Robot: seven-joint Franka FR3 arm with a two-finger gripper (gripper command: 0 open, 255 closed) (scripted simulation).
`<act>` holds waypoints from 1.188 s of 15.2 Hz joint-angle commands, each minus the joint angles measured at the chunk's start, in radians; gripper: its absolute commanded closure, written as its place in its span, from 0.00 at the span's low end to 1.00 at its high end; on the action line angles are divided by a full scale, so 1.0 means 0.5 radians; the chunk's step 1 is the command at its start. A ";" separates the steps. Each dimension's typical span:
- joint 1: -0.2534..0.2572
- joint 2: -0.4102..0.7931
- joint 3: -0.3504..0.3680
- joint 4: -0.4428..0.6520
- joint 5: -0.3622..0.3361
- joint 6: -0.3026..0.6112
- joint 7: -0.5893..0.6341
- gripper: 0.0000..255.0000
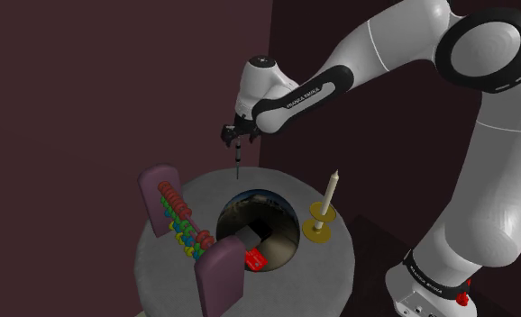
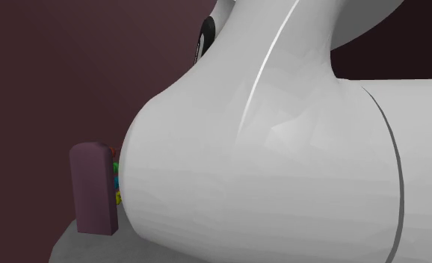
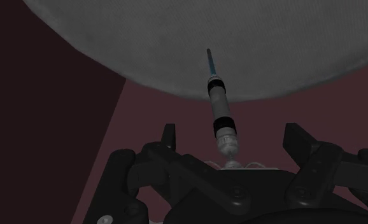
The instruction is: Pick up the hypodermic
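The hypodermic (image 1: pixel 238 160) is a thin syringe with a grey barrel, a black band and a blue needle end. It hangs upright in the air above the far edge of the round grey table (image 1: pixel 335 266), clear of the surface. My gripper (image 1: pixel 234 139) holds it by its plunger end, needle pointing down. In the wrist view the syringe (image 3: pixel 219 108) sticks straight out from between the black fingers (image 3: pixel 169 139) of my gripper (image 3: pixel 230 145) toward the grey tabletop (image 3: pixel 176 38).
On the table stand a dark bowl (image 1: pixel 260 225) with a red object (image 1: pixel 255 260) at its rim, a candle (image 1: pixel 329 194) on a gold holder, and a bead rack (image 1: pixel 185 223) between two purple end slabs (image 2: pixel 93 188). A white arm link (image 2: pixel 282 149) is close to the second exterior camera.
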 commanded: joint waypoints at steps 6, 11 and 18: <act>0.002 0.006 -0.002 -0.002 -0.005 0.009 0.005 1.00; -0.002 -0.009 0.003 0.006 0.008 -0.013 -0.008 1.00; -0.019 -0.105 0.034 0.071 0.093 -0.167 -0.087 1.00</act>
